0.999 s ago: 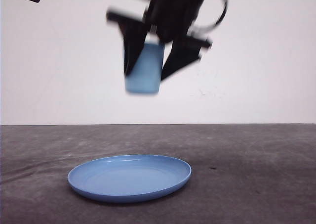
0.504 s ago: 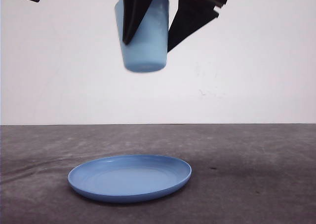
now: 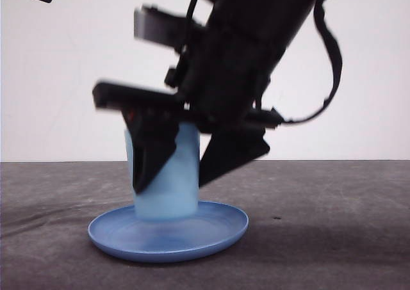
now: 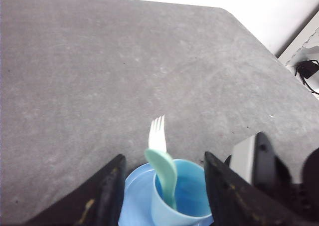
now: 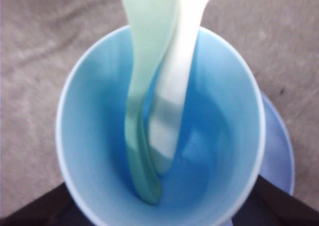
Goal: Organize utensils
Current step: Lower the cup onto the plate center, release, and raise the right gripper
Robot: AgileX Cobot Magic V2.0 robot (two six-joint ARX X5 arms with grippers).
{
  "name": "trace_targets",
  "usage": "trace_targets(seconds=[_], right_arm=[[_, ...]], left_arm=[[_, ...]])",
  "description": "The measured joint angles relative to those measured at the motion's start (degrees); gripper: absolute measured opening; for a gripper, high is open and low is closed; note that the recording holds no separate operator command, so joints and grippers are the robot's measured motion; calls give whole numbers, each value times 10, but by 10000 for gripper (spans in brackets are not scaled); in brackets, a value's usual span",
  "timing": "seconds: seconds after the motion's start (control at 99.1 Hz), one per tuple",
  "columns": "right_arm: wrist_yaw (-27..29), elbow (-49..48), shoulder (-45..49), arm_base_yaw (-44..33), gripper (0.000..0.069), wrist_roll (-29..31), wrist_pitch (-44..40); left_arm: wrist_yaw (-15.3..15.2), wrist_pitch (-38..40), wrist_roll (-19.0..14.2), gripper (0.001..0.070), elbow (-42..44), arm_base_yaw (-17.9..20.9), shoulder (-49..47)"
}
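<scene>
Cup with both utensils, being lowered toward the plate

My right gripper [image 3: 186,171] clamps the light blue cup [image 3: 165,194] at centre frame, lowering its base toward the round blue plate [image 3: 218,229] so the set stands together. Inside, the mint-green spoon [image 5: 142,116] and white fork [image 5: 174,86] lean handle-down, heads poking past the rim (upright storage, I judge, is the point). My left gripper [image 4: 162,186] hangs spread apart at the lower edge of its wrist view, gripping nothing.

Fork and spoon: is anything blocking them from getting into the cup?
No, nothing visible. The fork and spoon already stand inside the cup, which the right gripper holds above the plate.
</scene>
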Motion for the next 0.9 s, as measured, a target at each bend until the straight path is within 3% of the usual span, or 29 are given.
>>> trace_targets(seconds=[0.242,0.383,0.464,0.676,0.898], right_arm=[[2,0,12,10,389,13,5],[0,0,12,11,576,23,-3],[0,0,12,11,622,26,-18],[-5,7,-22,11,639,26,-104],[-5,24,-134,11,639,26,-203]], left_arm=[[0,0,0,297,0,0,0],[0,0,0,297,0,0,0],[0,0,0,297,0,0,0],[0,0,0,297,0,0,0],[0,0,0,297,0,0,0]])
